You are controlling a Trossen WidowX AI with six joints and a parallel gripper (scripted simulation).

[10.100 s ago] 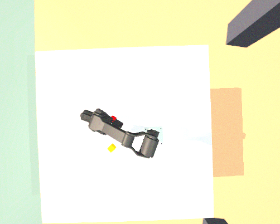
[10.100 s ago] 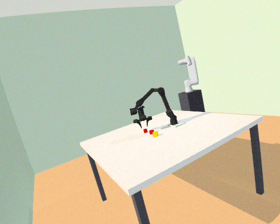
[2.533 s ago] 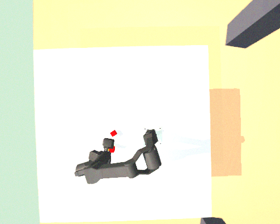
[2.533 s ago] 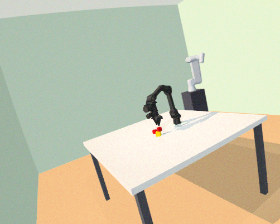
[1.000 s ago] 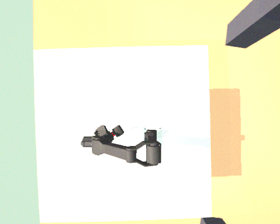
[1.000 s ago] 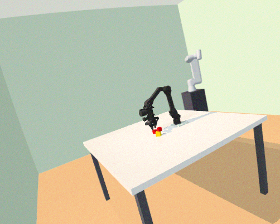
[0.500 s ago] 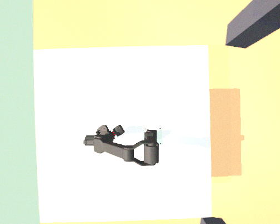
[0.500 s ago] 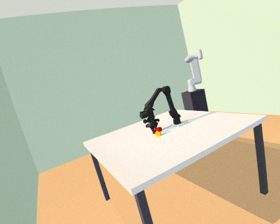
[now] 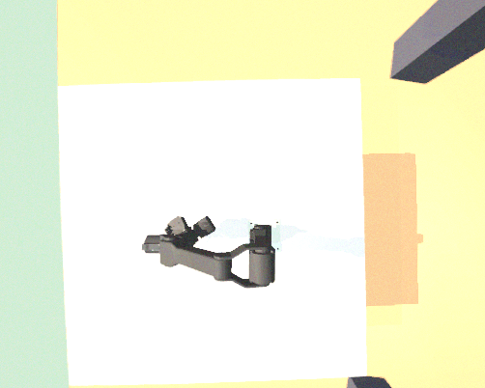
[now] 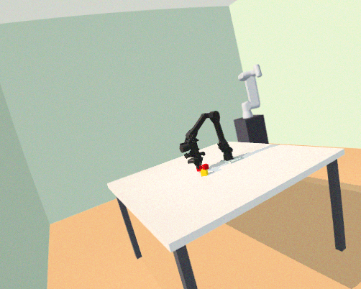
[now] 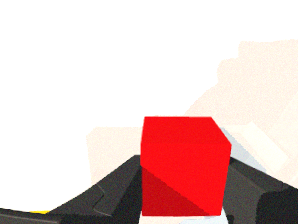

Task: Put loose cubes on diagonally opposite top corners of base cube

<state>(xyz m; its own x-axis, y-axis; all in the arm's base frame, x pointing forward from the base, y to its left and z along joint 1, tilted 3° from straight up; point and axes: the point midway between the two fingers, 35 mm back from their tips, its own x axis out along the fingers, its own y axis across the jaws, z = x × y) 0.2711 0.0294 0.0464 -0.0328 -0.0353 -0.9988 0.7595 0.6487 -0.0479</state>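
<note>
a white table [image 10: 261,187] is seen on dark legs, with the black arm [image 10: 218,131] mounted near its middle and bent down toward the surface. the gripper [image 11: 182,192] is closed on a red cube [image 11: 182,163], which is clamped between the two dark fingers. in the exterior view a red cube [image 10: 205,167] is seen on the yellow base cube [image 10: 203,172], just beside the gripper. a sliver of yellow is visible at the wrist view's lower left edge.
</note>
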